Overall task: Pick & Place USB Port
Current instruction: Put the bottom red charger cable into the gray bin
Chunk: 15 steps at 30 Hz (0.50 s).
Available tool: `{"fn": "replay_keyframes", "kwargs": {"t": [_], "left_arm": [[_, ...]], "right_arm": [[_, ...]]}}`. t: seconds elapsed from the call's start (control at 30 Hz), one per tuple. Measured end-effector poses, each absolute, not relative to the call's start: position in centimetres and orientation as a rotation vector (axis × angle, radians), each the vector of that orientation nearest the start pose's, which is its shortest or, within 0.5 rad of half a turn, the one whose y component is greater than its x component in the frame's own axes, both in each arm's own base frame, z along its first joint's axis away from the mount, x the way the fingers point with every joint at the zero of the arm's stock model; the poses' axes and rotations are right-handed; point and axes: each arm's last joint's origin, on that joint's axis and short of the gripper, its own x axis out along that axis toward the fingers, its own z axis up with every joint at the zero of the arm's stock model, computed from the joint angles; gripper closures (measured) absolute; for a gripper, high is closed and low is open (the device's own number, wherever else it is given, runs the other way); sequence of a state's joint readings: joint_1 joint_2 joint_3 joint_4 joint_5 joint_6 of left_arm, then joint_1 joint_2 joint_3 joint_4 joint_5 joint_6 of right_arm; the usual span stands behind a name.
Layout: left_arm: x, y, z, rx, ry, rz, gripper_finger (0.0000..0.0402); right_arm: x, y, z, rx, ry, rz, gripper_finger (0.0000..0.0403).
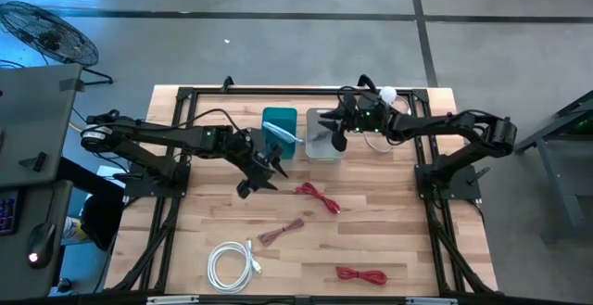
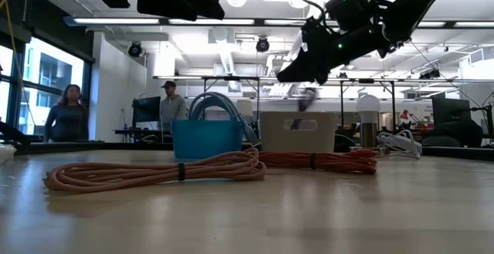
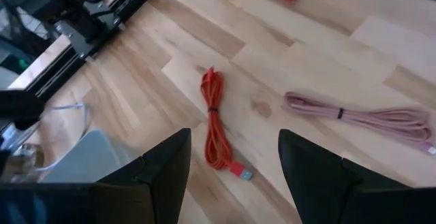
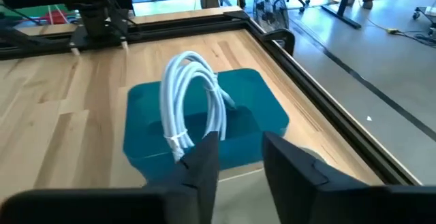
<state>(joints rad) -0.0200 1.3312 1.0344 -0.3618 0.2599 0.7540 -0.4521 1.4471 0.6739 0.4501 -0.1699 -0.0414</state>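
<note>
Red cable [image 1: 317, 196], bundled and tied, is seen just right of centre in the high view, lying on the wooden desk [image 1: 389, 240] with its long axis running from upper left to lower right of the frame. The left hand [image 1: 262, 171] hangs directly to its left and a little higher in the frame, its fingers spread apart and nothing held between them. In the left wrist view the same cable [image 3: 218, 129] is framed in the gap between the two dark fingers [image 3: 167, 166], its metal plug end lying nearest the camera; the bundle's length is roughly in line with the gap, so a grip across its narrow width appears to be on offer.

The right hand [image 1: 339, 142] is placed over the grey bin [image 1: 321, 134] at upper centre of the high view, fingers parted and empty; beside that bin stands a teal bin [image 1: 279, 125] already holding a white cable [image 4: 194, 105]. By this layout the left hand is judged clearly the nearer to the red cable, and a long descent toward the lower right of the frame would be called for.

A pink cable [image 1: 283, 232], another white cable [image 1: 232, 263] and a second red cable [image 1: 361, 274] are left lower in the frame, well apart from both hands.
</note>
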Motion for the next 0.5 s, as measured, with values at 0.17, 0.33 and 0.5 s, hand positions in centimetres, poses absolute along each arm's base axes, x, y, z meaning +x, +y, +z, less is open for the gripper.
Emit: {"fn": "replay_keyframes", "kwargs": {"t": [0.17, 0.33, 0.5], "left_arm": [[28.5, -1.1, 28.7, 0.619, 0.554, -0.429, 0.0186], [28.6, -1.1, 28.8, 0.555, 0.557, -0.391, 0.0186], [28.5, -1.0, 28.7, 0.588, 0.582, -0.366, 0.0186]], "right_arm": [[27.2, -11.9, 20.8, 0.037, 0.307, -0.277, 0.0251], [27.6, -11.1, 21.1, -0.012, 0.278, -0.22, 0.0225], [28.1, -9.4, 22.1, -0.038, 0.181, 0.0, 0.0227]]}}
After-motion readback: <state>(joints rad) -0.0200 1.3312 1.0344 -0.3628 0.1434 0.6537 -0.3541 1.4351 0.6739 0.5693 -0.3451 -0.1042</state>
